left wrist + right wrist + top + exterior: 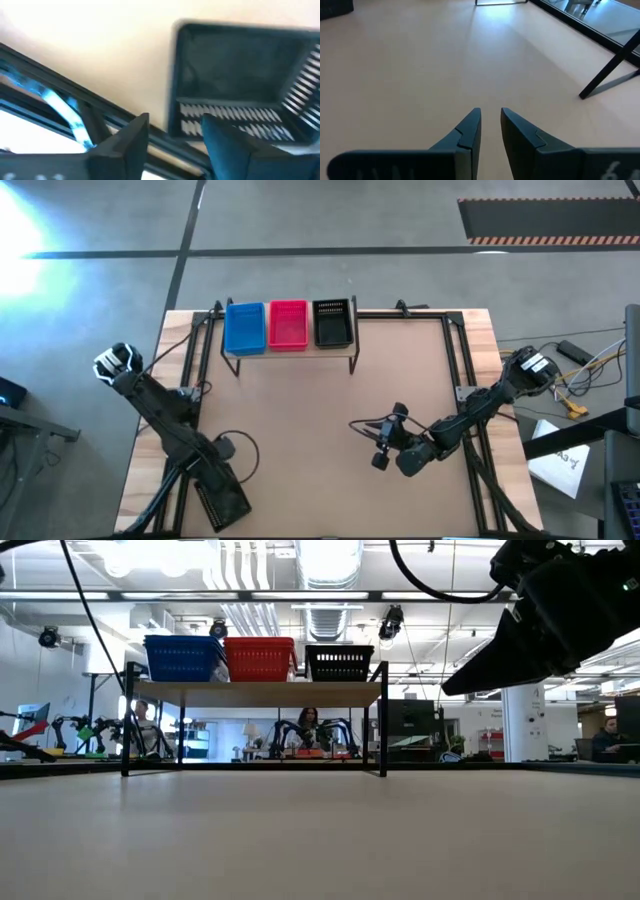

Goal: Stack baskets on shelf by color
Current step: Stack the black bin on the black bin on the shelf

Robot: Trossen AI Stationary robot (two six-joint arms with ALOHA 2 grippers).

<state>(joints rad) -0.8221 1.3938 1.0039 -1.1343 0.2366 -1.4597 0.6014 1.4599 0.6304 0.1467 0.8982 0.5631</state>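
The shelf (290, 356) (255, 692) stands at the table's far edge. On its plank, from left to right, sit blue baskets (245, 327) (183, 658), red baskets (288, 325) (260, 658) and black baskets (333, 323) (340, 662). One more black basket (228, 505) (240, 65) lies at the table's near-left corner. My left gripper (218, 480) (175, 127) is open there, its fingers on either side of that basket's wall near a corner. My right gripper (380, 448) (490, 114) hangs over the bare table right of centre, open by a narrow gap and empty. My left gripper has one finger (230, 142) over the black basket's slotted wall (230, 117) and the other finger (132, 137) outside it, near a corner. Whether either finger touches the wall, I cannot tell. The basket rests on the table.
Black metal rails (462, 370) (60, 85) frame the table's left, right and far sides. A dark cable loop (238, 446) lies beside the left arm. The middle of the tabletop (445, 55) is plain tan. People sit in the room beyond (308, 725).
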